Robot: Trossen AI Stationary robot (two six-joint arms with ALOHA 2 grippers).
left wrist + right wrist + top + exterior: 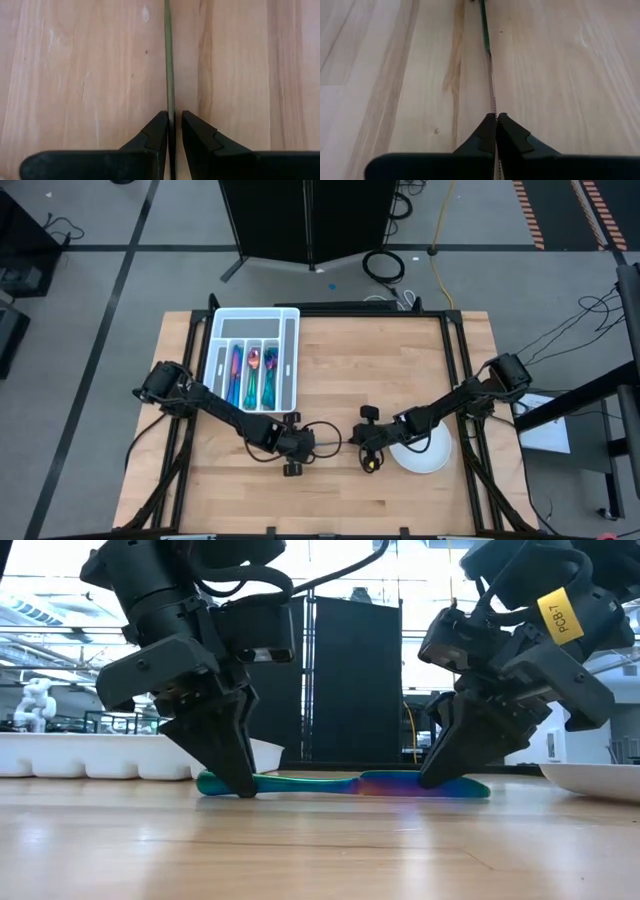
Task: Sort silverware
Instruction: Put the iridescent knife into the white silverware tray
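Observation:
One iridescent knife [350,784] lies along the table's near middle, standing on its edge. In both wrist views it shows as a thin line [169,60] [485,30]. My left gripper [240,790] [298,448] is partly open around its teal end, and my right gripper [430,780] [368,448] is shut on its blue-purple end. More rainbow silverware [250,370] lies in the white tray's compartments. My left gripper has the knife's teal end [170,107] between its two fingers, from above, pointing down, with one finger beside each flat face. The knife stays level at the table top. My right gripper pinches the blue-purple end [493,102] from above. Whether the knife touches the wood, I cannot tell.
The white divided tray [291,360] [100,755] sits at the table's far left. A round white plate [425,452] [600,780] lies near the right edge, close beside my right arm. Bare wood shows between and in front of the grippers.

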